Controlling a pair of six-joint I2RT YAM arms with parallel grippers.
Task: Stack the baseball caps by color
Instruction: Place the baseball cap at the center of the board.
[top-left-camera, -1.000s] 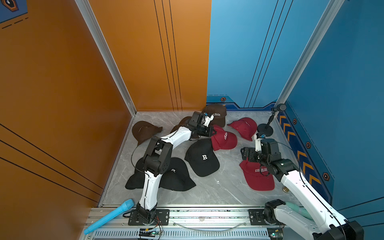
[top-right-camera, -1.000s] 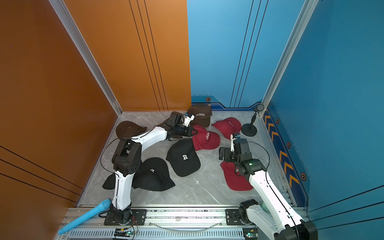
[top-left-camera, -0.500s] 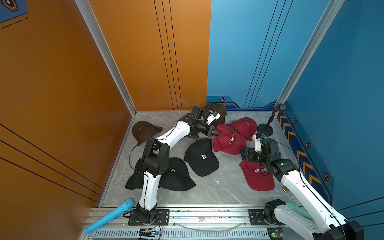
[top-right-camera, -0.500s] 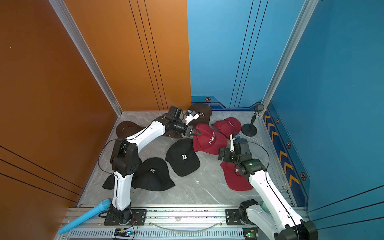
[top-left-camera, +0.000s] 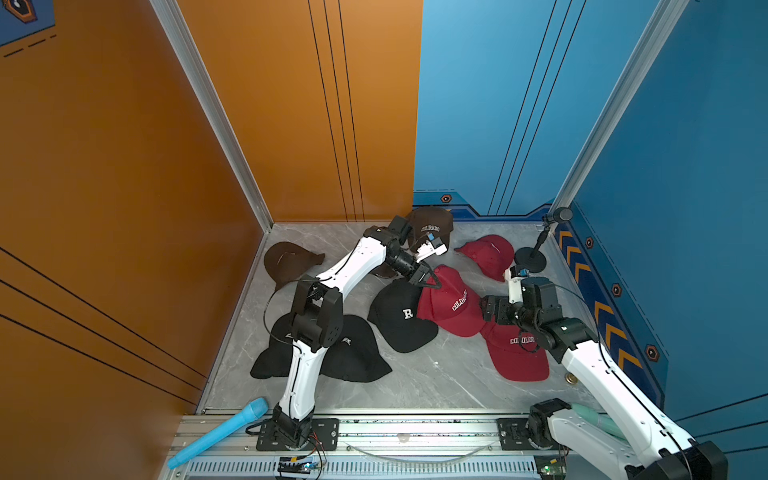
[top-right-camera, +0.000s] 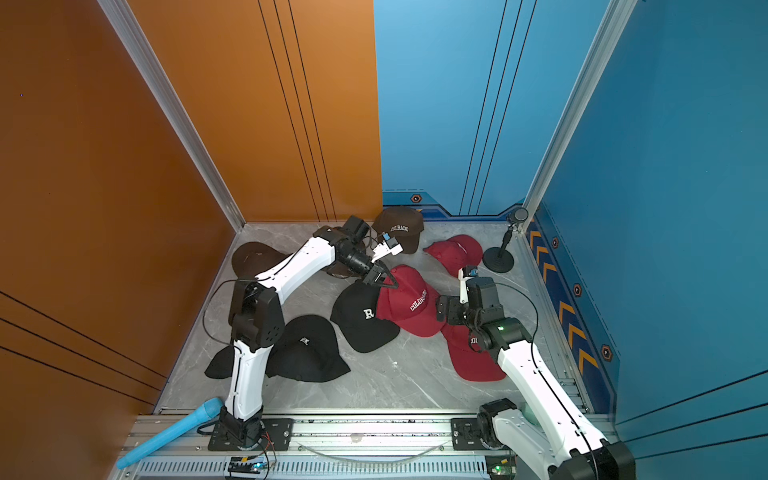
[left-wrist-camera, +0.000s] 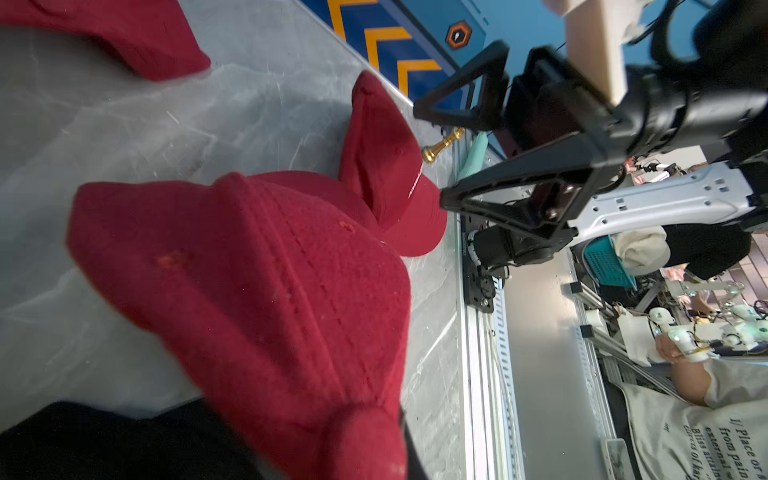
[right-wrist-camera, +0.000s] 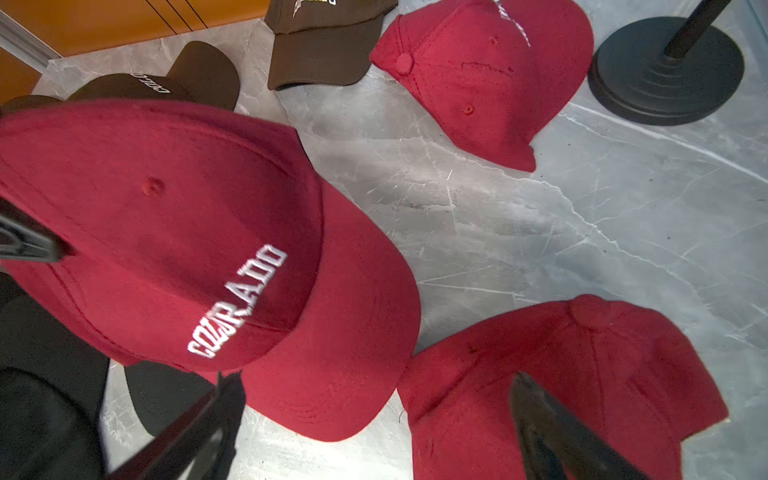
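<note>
My left gripper (top-left-camera: 428, 280) (top-right-camera: 384, 283) is shut on the back of a red COLORADO cap (top-left-camera: 451, 307) (right-wrist-camera: 187, 228) (left-wrist-camera: 257, 291), held tilted over the floor, brim toward my right gripper (top-left-camera: 487, 309) (right-wrist-camera: 374, 415). The right gripper is open and empty, just above another red cap (top-left-camera: 517, 351) (right-wrist-camera: 582, 374) lying flat. A third red cap (top-left-camera: 486, 255) lies at the back. A black R cap (top-left-camera: 399, 320) lies beside the held one, and black caps (top-left-camera: 353, 353) lie front left. Brown caps (top-left-camera: 430, 224) (top-left-camera: 289, 259) lie at the back. The held cap hides the left jaws in the left wrist view.
A black microphone stand (top-left-camera: 530, 259) (right-wrist-camera: 665, 70) stands at the back right by the blue wall. A small gold pawn (top-left-camera: 570, 378) lies near the right wall. A light blue tube (top-left-camera: 216, 432) rests on the front rail. Orange and blue walls close in the floor.
The left gripper has lifted the red COLORADO cap and carried it forward and to the right, up to the right gripper. The right arm has stayed still and open.
</note>
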